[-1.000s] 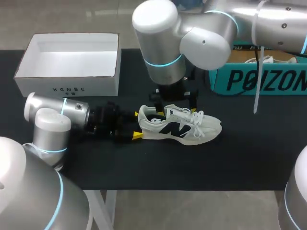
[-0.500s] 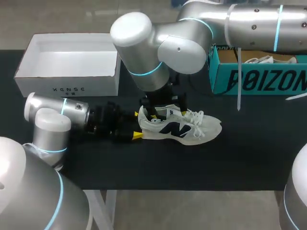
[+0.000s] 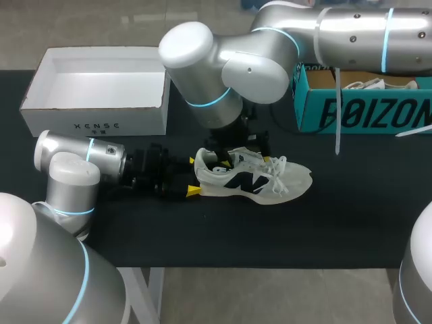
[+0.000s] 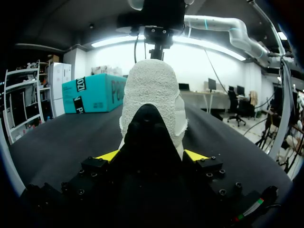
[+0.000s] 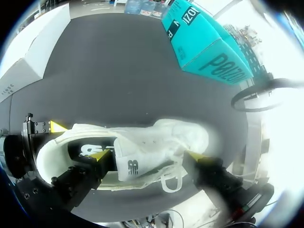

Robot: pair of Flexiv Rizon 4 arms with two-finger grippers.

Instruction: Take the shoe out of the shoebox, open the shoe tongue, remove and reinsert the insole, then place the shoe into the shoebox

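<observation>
Your left end effector (image 4: 151,155) sits low on the dark surface (image 4: 57,142), and you see the shoe (image 4: 152,90) heel-on, upright between its two yellow tips. One tip presses in at each side of the heel. The white textured heel fills the space straight ahead of you, with a black pointed shape in front of its lower part. Directly above the shoe, the dark wrist end of your right arm (image 4: 213,23) hangs over the opening. A teal box (image 4: 97,92) stands further back on the surface, well apart from the shoe.
</observation>
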